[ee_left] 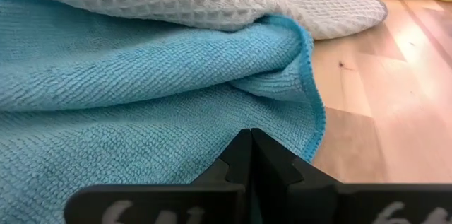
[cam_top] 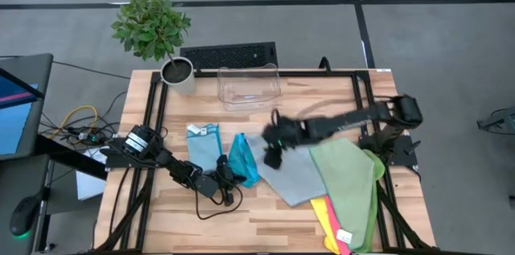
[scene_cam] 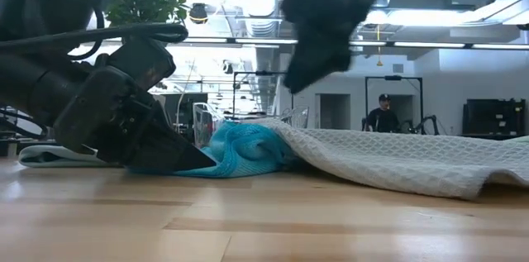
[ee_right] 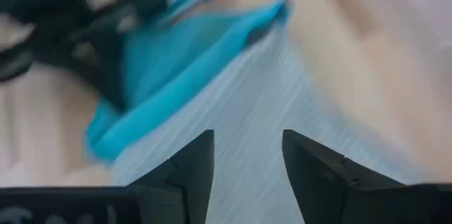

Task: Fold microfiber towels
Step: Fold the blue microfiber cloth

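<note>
The left gripper [ee_left: 251,155] lies low on the worktop [cam_top: 265,211], jaws clenched empty, their tips against the teal towel [ee_left: 134,104]. That towel is bunched into a narrow strip, its long axis running away from the jaws toward the bin [cam_top: 249,84]. Beyond it, the grey towel [cam_top: 296,170] overlaps its far edge. The right gripper [ee_right: 247,171] hovers above the grey towel, jaws released.
</note>
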